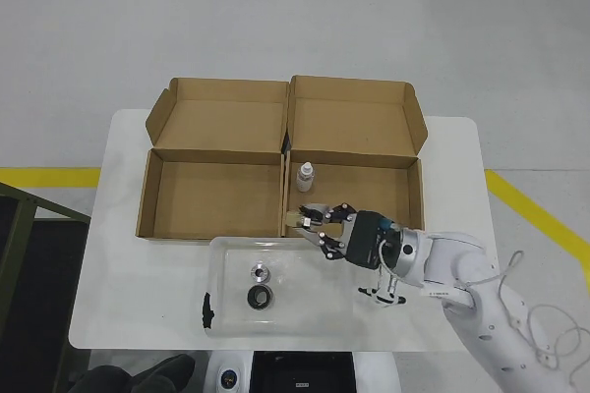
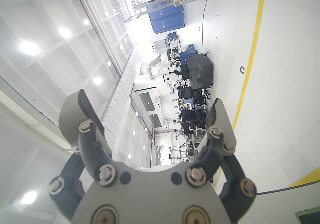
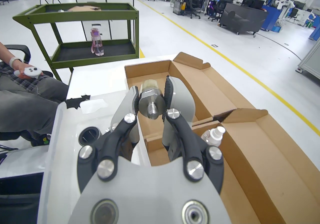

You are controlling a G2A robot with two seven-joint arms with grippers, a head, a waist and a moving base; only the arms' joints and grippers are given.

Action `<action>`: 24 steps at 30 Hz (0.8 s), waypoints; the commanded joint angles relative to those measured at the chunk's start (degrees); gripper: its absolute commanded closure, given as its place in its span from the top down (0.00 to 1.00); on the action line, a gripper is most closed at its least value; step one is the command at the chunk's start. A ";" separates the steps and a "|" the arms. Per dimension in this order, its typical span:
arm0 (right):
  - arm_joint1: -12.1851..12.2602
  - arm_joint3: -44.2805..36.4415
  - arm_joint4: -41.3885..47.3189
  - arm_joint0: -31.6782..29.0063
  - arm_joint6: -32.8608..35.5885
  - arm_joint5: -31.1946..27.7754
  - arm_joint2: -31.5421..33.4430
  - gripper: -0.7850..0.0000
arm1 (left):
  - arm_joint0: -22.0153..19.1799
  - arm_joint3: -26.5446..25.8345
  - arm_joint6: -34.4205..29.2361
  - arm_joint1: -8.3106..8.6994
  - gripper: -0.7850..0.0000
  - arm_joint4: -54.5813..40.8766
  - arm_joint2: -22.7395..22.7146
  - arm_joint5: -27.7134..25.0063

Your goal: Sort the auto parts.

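My right gripper (image 1: 309,223) (image 3: 151,86) is shut on a metal threaded fitting (image 1: 296,219) (image 3: 150,104) with a hex body and a pale cap. It holds the fitting high above the near wall where the two open cardboard boxes meet, beside the white plastic tray (image 1: 219,248) (image 3: 53,134). A black ring (image 1: 261,297) (image 3: 89,134) and a small metal part (image 1: 262,273) lie in the tray. A small white bottle (image 1: 305,177) (image 3: 213,135) stands in the right box (image 1: 379,192) (image 3: 250,149). My left gripper (image 2: 150,107) is open, holds nothing and points up into the room.
The left box (image 1: 211,201) holds nothing. A black jagged piece (image 1: 207,312) (image 3: 76,101) sits on the tray's left rim. Both box lids stand open at the far side. A green cart (image 1: 5,231) (image 3: 75,13) stands off the table's left side.
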 commanded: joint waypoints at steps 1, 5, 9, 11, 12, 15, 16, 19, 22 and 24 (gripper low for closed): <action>0.07 0.88 0.05 0.76 2.35 -0.36 0.31 0.00 | 0.00 0.00 0.00 0.00 1.00 0.00 0.00 0.00; 0.14 3.92 -0.52 3.10 5.93 -1.05 0.91 0.00 | 0.00 0.00 0.00 0.00 1.00 0.00 0.00 0.00; 0.01 7.62 0.53 5.73 8.22 -1.55 0.73 0.00 | 0.00 0.00 0.00 0.00 1.00 0.00 0.00 0.00; -0.08 9.31 1.16 7.37 9.68 -1.95 0.46 0.00 | 0.00 0.00 0.00 0.00 1.00 0.00 0.00 0.00; -0.12 10.36 1.18 8.34 10.82 -2.12 0.28 0.00 | 0.00 0.00 0.00 0.00 1.00 0.00 0.00 0.00; -0.32 13.16 1.85 11.19 14.22 -2.79 -0.75 0.00 | 0.00 0.00 0.00 0.00 1.00 0.00 0.00 0.00; -0.38 14.24 1.65 12.34 15.76 -3.11 -1.14 0.00 | 0.00 0.00 0.00 0.00 1.00 0.00 0.00 0.00; -0.68 17.67 1.86 15.74 19.10 -3.75 -2.53 0.00 | 0.00 0.00 0.00 0.00 1.00 0.00 0.00 0.00; -1.05 20.89 1.45 18.89 21.94 -4.02 -4.13 0.00 | 0.00 0.00 0.00 0.00 1.00 0.00 0.00 0.00; -1.34 22.86 2.15 20.64 23.25 -4.49 -5.25 0.00 | 0.00 0.00 0.00 0.00 1.00 0.00 0.00 0.00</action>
